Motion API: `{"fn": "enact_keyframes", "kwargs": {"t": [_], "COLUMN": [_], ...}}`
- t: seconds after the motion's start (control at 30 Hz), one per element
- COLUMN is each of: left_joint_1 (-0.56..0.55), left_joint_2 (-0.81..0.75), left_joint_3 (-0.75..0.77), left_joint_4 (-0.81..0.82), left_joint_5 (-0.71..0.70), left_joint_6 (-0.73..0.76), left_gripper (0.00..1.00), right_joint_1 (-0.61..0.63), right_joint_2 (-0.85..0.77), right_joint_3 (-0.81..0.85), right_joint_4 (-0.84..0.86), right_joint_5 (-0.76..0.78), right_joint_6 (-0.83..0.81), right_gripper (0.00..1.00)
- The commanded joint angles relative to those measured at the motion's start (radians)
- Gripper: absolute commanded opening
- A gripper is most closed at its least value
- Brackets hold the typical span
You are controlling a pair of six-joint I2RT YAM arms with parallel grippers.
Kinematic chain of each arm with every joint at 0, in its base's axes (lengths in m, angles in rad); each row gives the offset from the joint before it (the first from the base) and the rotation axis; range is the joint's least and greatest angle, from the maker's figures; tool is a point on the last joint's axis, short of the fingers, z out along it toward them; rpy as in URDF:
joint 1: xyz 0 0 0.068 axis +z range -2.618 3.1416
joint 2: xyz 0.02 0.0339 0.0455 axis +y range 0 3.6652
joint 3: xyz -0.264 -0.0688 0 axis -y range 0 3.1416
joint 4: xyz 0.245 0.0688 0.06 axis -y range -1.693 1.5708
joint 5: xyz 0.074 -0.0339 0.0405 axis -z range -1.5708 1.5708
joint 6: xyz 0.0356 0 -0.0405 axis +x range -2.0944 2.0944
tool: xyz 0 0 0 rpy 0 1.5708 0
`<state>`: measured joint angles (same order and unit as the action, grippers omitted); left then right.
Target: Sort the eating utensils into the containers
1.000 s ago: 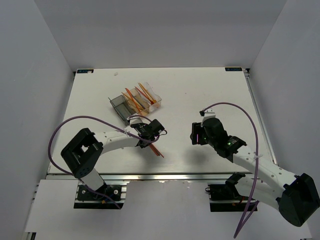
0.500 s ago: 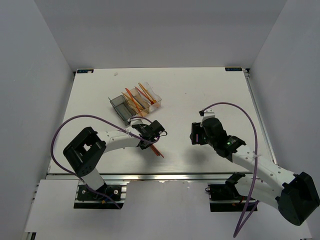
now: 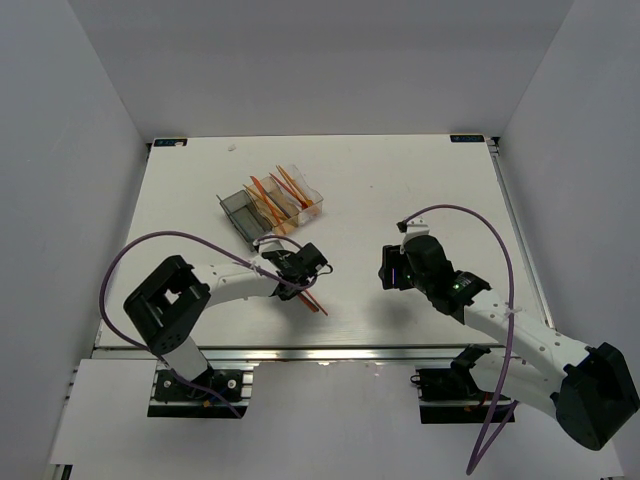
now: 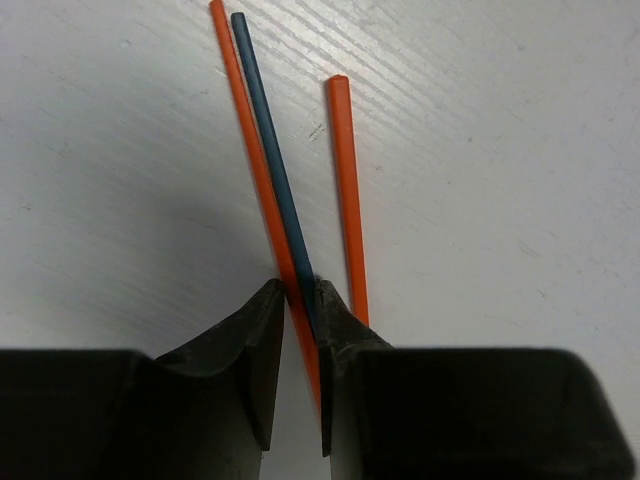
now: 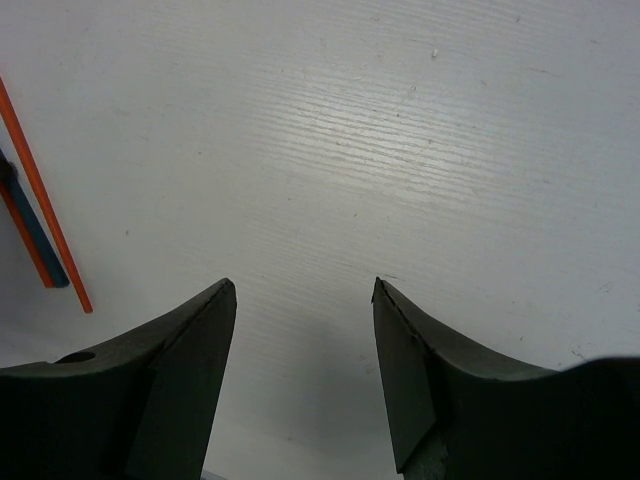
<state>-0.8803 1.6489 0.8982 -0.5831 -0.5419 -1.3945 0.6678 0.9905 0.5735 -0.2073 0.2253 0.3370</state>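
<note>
1. A slim orange plastic utensil [image 4: 249, 140] and a slim dark-blue plastic utensil [image 4: 272, 150], lying on the white table [image 4: 500, 200], are pinched together within the narrowed left gripper [image 4: 300, 295].
2. The right gripper [image 5: 303, 285] is held wide and empty.

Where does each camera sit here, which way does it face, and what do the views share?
Top external: above and behind the bases, looking down on the table; both arms, the left gripper, the right gripper and the containers show.
Left wrist: looks down past the left fingers at three loose utensils.
Right wrist: looks down between the right fingers at the table.
Shared: the loose utensils appear in all three.
</note>
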Motion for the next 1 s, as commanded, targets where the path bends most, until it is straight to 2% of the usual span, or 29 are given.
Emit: {"fn": "enact_keyframes", "kwargs": {"t": [0.0,0.33,0.37,0.43,0.47,0.53,0.7,0.97], "left_joint_1": [-0.003,-0.003,-0.005,-0.005,-0.006,-0.009,-0.013,-0.014], "left_joint_2": [-0.044,-0.041,-0.046,-0.055,-0.069,-0.086,-0.118,-0.066], "left_joint_3": [-0.028,-0.048,-0.047,-0.045,-0.044,-0.042,-0.025,0.125], "left_joint_4": [-0.021,-0.003,-0.003,0.0,0.003,0.006,0.006,-0.081], "left_joint_5": [-0.01,0.007,0.005,0.003,0.002,-0.006,-0.035,-0.102], "left_joint_6": [-0.006,0.0,0.006,0.02,0.029,0.043,0.077,0.118], "left_gripper": [0.3,0.29,0.35,0.4,0.47,0.51,0.5,0.45], "right_joint_1": [-0.005,-0.004,-0.004,-0.004,-0.004,-0.005,-0.005,-0.004], "right_joint_2": [0.007,0.011,0.013,0.016,0.014,0.017,0.02,0.028], "right_joint_3": [-0.006,-0.006,-0.006,-0.006,-0.006,-0.006,-0.007,-0.008], "right_joint_4": [0.039,0.042,0.042,0.042,0.042,0.042,0.043,0.043], "right_joint_5": [-0.012,-0.021,-0.023,-0.024,-0.024,-0.026,-0.03,-0.023], "right_joint_6": [-0.004,-0.004,-0.004,-0.006,-0.006,-0.007,-0.007,-0.012], "right_gripper": [0.62,0.61,0.61,0.61,0.61,0.61,0.61,0.61]}}
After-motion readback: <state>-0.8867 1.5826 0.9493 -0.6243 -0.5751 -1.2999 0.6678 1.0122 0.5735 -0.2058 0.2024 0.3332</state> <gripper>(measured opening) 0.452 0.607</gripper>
